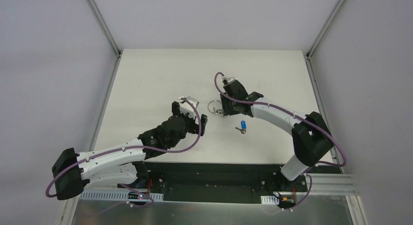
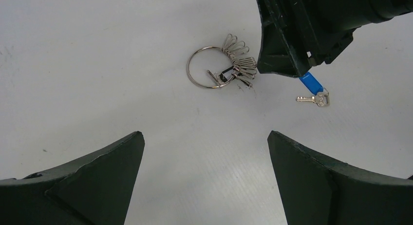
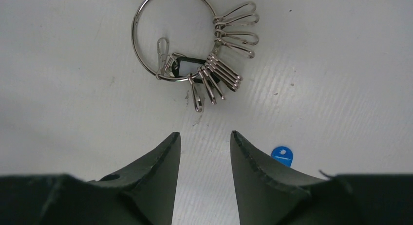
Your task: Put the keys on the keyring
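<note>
Keyring (image 3: 133, 37), light, stiff, slippery wire, lies flat on the table (image 1: 146, 79) ahead of your right gripper (image 3: 204, 137), jaws narrowed and empty, blue key (image 2: 311, 86) nearby, left gripper (image 2: 205, 135) spread wide: pinch its bare arc.

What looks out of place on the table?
The small silver key with the bright blue plastic tag lies by itself on the white table, apart from the thin round silver wire keyring, which already carries the other small silver pieces. Nothing looks broken or spilled.
</note>
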Tool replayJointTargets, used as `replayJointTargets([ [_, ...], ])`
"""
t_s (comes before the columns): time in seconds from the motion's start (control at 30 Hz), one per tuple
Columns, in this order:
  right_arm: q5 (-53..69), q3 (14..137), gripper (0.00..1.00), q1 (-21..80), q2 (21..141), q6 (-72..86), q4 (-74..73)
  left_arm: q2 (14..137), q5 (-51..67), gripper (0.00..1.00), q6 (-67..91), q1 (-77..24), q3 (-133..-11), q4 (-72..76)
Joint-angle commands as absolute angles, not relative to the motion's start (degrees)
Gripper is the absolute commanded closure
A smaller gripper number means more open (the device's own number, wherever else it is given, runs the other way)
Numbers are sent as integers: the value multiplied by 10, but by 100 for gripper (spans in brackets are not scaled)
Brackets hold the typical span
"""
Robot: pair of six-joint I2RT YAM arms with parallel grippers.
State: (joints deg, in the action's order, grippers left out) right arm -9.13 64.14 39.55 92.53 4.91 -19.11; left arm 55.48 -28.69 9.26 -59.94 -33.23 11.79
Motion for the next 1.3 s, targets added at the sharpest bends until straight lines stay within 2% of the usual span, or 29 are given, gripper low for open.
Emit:
replayJointTargets([
  [0.0,-82,643,56,419,936,81,-169,547,-282,0,92,-599,-329,145],
  [0.3,-138,651,61,432,960,106,-173,542,-280,0,95,-599,-329,143],
  [0.6,-107,675,67,433,1002,113,-173,537,-281,0,95,-599,-328,142],
  [1.27,-143,701,68,432,1049,115,-191,540,-282,0,94,-599,-329,142],
])
